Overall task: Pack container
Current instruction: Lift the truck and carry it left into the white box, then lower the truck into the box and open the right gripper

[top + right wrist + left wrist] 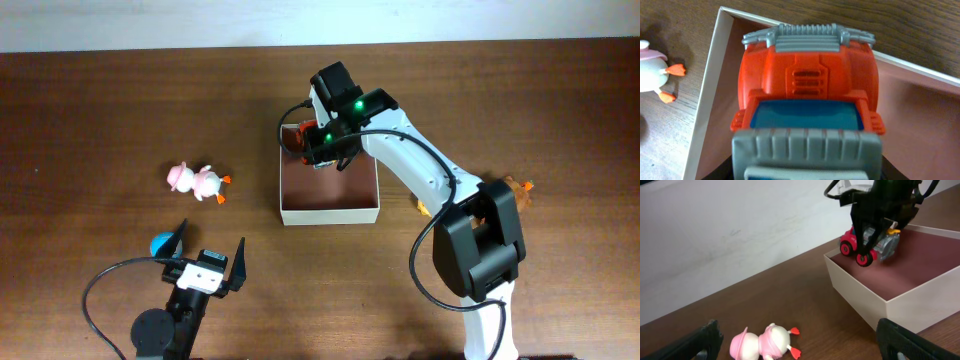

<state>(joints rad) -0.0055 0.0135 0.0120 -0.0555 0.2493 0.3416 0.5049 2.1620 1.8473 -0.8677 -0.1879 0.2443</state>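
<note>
The container (330,214), a shallow white-walled box with a reddish-brown floor, stands in the middle of the table. My right gripper (322,146) is shut on a red and grey toy truck (852,242), which hangs roughly level low in the container's far left corner. The truck (807,75) fills the right wrist view, with the box wall (707,85) to its left. My left gripper (212,236) stands open at the table's near left with nothing between its fingers. It faces a pink and white duck toy (765,342) lying on the wood.
The duck toy (198,181) lies left of the container. A blue toy (160,243) sits beside my left gripper's left finger. A brown toy with orange parts (517,187) lies right of the box, partly behind my right arm.
</note>
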